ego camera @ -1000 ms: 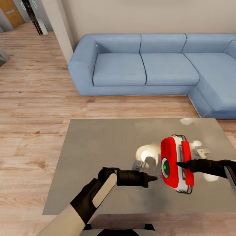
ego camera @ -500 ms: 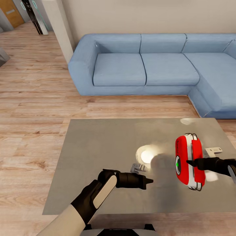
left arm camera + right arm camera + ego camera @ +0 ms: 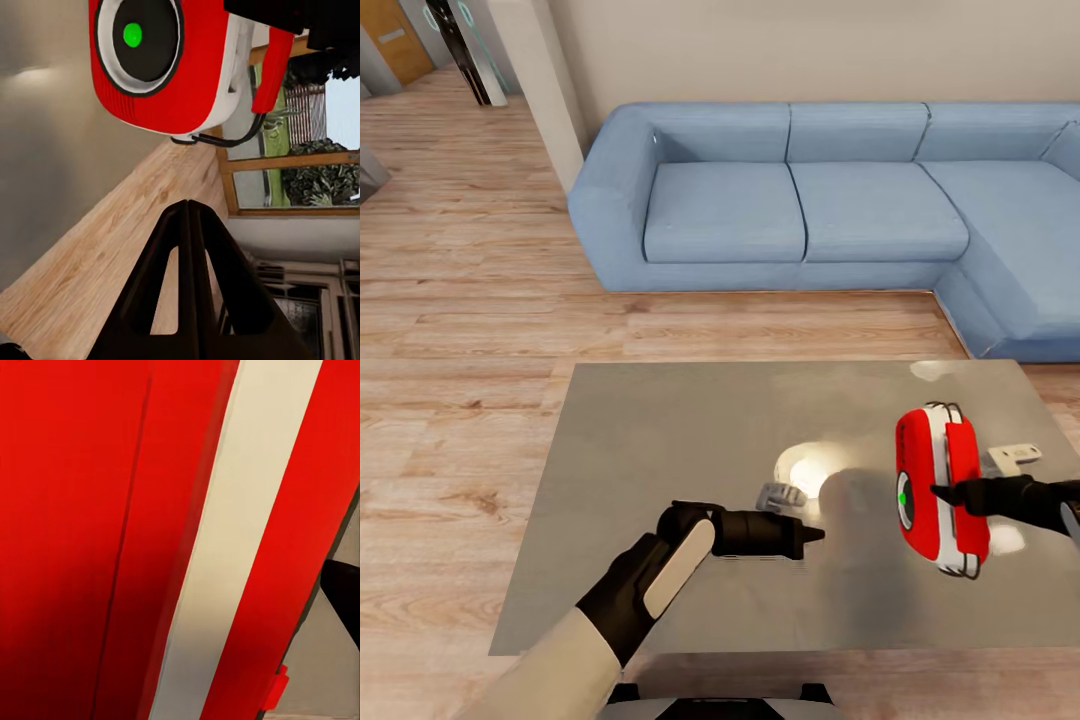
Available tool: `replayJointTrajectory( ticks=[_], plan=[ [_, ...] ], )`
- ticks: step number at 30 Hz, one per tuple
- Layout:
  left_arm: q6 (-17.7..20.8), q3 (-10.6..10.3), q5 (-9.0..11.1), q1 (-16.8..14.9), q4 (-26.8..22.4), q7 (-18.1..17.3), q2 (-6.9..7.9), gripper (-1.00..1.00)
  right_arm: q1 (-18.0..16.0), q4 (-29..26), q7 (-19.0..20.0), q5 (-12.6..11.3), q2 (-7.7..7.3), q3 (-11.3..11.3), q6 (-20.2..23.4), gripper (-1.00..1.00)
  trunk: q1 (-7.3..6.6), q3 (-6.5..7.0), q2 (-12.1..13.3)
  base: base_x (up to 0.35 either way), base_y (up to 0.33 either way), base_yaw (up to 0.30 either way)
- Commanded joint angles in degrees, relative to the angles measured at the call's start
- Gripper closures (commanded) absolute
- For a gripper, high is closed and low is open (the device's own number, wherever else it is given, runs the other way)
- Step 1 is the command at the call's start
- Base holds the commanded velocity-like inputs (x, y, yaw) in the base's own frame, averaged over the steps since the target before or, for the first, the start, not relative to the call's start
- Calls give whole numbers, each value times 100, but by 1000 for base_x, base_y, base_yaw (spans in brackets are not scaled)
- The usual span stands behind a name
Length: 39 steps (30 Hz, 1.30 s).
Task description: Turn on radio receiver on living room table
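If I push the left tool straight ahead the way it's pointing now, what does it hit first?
Most likely the radio receiver. The left tool points across the table toward it, and the left wrist view shows the radio's dial face ahead with a gap between. Depth is unclear, so it might pass just under the radio.

You are looking at one small red radio with white trim (image 3: 940, 488), one glossy grey-brown rectangular surface (image 3: 660, 470), one blue sectional sofa (image 3: 810, 200), and two black grippers: left (image 3: 812, 535), right (image 3: 942, 491).
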Motion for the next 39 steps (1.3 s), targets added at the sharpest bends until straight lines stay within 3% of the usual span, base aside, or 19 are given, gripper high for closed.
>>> replayJointTrajectory(
  ticks=[1, 10, 24, 32, 33, 34, 37, 39],
  plan=[
    [-5, 4, -3, -27, 33, -26, 0, 100, -1, 33, 0, 15, 33, 5, 0, 100, -1, 0, 0, 0, 0, 0],
    [-73, -18, -37, 101, 326, -73, 65, 100, 3, 334, 16, 112, 302, -4, 0, 100, -1, 0, 0, 0, 0, 0],
    [-76, -39, -43, 106, 779, -64, 59, 100, 3, 373, 39, 120, 197, -57, 0, 100, -1, 0, 0, 0, 0, 0],
    [-68, -39, -43, 113, 839, -65, 51, 100, -86, 532, 233, -38, -61, -65, 0, 100, -1, 0, 0, 0, 0, 0],
    [-68, -39, -43, 113, 839, -65, 51, 100, -301, 729, 561, -133, -642, -57, 0, 100, -1, 0, 0, 0, 0, 0],
    [-68, -38, -43, 113, 839, -65, 51, 100, -455, 920, 706, -144, -765, -43, 0, 100, -1, 0, 0, 0, 0, 0],
    [-67, -34, -43, 114, 842, -60, 51, 100, -770, 1384, 881, -149, -945, 33, 0, 100, -1, 0, 0, 0, 0, 0],
    [-67, -32, -43, 114, 846, -58, 53, 100, -1013, 1793, 953, -136, -1023, 379, 0, 100, -1, 0, 0, 0, 0, 0]
  ],
)
